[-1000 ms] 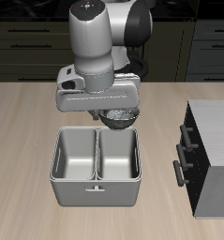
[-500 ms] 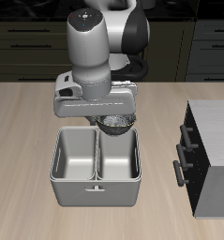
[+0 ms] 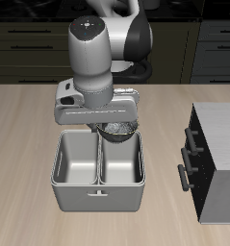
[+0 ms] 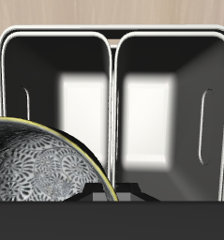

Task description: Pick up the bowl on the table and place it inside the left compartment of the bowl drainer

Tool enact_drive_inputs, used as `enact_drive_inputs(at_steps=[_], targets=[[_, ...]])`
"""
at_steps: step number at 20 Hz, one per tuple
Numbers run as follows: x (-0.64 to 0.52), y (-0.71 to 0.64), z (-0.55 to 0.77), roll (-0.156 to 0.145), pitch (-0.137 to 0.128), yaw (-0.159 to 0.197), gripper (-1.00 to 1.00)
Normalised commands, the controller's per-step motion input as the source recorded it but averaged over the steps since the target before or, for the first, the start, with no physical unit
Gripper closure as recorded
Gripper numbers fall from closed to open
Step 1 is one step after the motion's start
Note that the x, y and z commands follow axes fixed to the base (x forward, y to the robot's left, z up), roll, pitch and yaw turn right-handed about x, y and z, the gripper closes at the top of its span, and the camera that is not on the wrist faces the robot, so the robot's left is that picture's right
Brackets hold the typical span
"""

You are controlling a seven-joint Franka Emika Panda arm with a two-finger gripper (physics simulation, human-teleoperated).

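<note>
pincer [image 3: 116, 128]: mine, clenched on the bowl's rim; fingers mostly hidden under my wrist housing
bowl [image 4: 43, 164]: hanging in my grip, off the worktop, speckled inside facing up, over the back rim of the drainer
drainer [image 3: 97, 197]: right below me, both wells empty, divider [image 4: 112, 103] running straight down the middle
bowl vs wells: exterior view puts it above the back edge of the well nearer the cabinet; not inside either well yet
cabinet [image 3: 215, 163]: dark box with bar handles, off to the side of me, apart from the drainer
worktop [image 3: 20, 125]: bare wood around the drainer
</note>
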Motion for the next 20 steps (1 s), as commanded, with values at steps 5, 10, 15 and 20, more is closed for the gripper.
enact_drive_inputs(at_steps=[5,10,15,20], targets=[[-0.04,-0.04,-0.04,-0.019,0.013,0.018,1.0],[-0.11,-0.04,0.17,-0.018,-0.02,0.021,1.0],[0.02,-0.1,0.08,-0.011,-0.006,0.003,1.0],[0.01,0.02,0.04,0.015,0.0,0.014,1.0]])
